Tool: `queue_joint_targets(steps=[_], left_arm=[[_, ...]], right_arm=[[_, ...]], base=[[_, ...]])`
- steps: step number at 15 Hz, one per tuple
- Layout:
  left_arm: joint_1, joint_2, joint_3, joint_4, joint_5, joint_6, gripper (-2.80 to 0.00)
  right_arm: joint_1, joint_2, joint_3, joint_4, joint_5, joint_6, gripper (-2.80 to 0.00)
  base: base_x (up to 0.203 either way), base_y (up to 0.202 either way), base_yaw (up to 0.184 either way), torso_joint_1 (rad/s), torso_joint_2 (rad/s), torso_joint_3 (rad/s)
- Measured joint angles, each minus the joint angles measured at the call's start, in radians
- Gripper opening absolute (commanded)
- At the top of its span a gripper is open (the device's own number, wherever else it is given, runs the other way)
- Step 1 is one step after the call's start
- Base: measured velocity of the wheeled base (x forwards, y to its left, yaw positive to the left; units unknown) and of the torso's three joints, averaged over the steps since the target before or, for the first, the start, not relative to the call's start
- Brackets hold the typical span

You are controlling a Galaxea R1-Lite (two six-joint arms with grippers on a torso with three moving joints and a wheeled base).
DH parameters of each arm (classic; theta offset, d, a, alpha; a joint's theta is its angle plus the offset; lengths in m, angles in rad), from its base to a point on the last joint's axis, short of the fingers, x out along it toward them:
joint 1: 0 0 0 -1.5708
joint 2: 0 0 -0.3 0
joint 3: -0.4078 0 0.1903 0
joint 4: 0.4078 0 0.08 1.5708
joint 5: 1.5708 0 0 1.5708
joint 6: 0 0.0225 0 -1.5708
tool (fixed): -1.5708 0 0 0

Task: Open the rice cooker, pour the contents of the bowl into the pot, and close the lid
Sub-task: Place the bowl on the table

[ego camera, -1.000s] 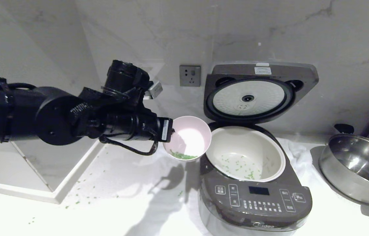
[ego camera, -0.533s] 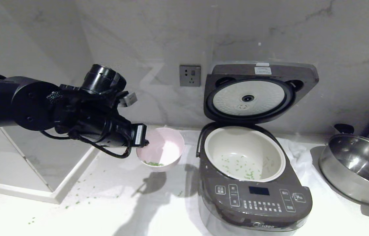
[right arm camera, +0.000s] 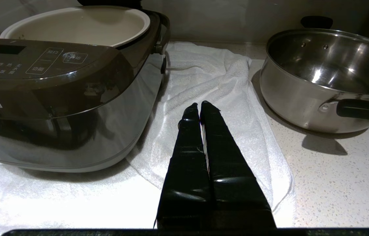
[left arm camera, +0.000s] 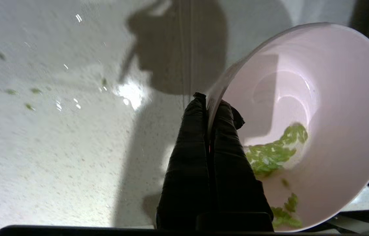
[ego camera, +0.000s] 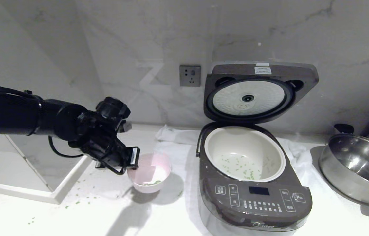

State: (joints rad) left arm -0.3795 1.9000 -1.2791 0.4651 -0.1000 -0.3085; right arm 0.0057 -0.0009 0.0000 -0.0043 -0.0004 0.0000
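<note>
The left gripper (ego camera: 135, 158) has its jaws clenched on the near-left rim of the bowl (ego camera: 151, 172), one finger inside the wall and one outside, as the left wrist view shows plainly. The bowl, small, round and pale pink with a smooth glossy inside, sits low over the counter (ego camera: 105, 209), to the left of the rice cooker (ego camera: 253, 183) and apart from it; whether its base touches the counter I cannot tell. A small clump of the contents (left arm camera: 274, 150), green bits with a few white ones, lies inside the bowl, and a thin scatter of green lies at the bottom of the pot (ego camera: 245, 154). The pot is round and white with a wide rim, and the lid (ego camera: 259, 88) stands upright on its rear hinge, its white inner plate facing forward. So the pour looks largely done, though not quite clean. The relation that matters next is the lid's: it stands behind and above the pot, to the right of the left gripper, which must first let go of the bowl. The right gripper (right arm camera: 200, 105), jaws pressed together on nothing, hangs over a white towel (right arm camera: 223, 82) between the cooker and a shiny steel pan (right arm camera: 328, 75), and seems nearer to the lid.
</note>
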Motion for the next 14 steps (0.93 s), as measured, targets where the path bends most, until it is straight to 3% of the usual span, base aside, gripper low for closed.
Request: queue_joint_targets(steps=[2,5,9,10,14], left_arm=[[-0.004,0.034,0.016,-0.002,-0.052,-0.022,-2.80],[0.002,0.096,0.033,-0.017,-0.061,-0.025,-2.80],[-0.003,0.150,0.113,-0.201,-0.053,-0.057,-2.80],[-0.001,0.158,0.120,-0.211,-0.053,-0.060,0.00],[0.010,0.167,0.128,-0.213,-0.054,-0.061,0.00]], right_arm=[[0.000,0.000,0.000,0.000,0.000,0.000,-2.80],[0.000,0.000,0.000,0.000,0.000,0.000,-2.80],[0.000,0.000,0.000,0.000,0.000,0.000,-2.80],[0.000,0.000,0.000,0.000,0.000,0.000,-2.80],[0.000,0.000,0.000,0.000,0.000,0.000,-2.80]], base=[[0.000,0.000,0.000,0.000,0.00,0.000],[0.000,0.000,0.000,0.000,0.00,0.000],[0.000,0.000,0.000,0.000,0.00,0.000],[0.000,0.000,0.000,0.000,0.00,0.000],[0.000,0.000,0.000,0.000,0.00,0.000]])
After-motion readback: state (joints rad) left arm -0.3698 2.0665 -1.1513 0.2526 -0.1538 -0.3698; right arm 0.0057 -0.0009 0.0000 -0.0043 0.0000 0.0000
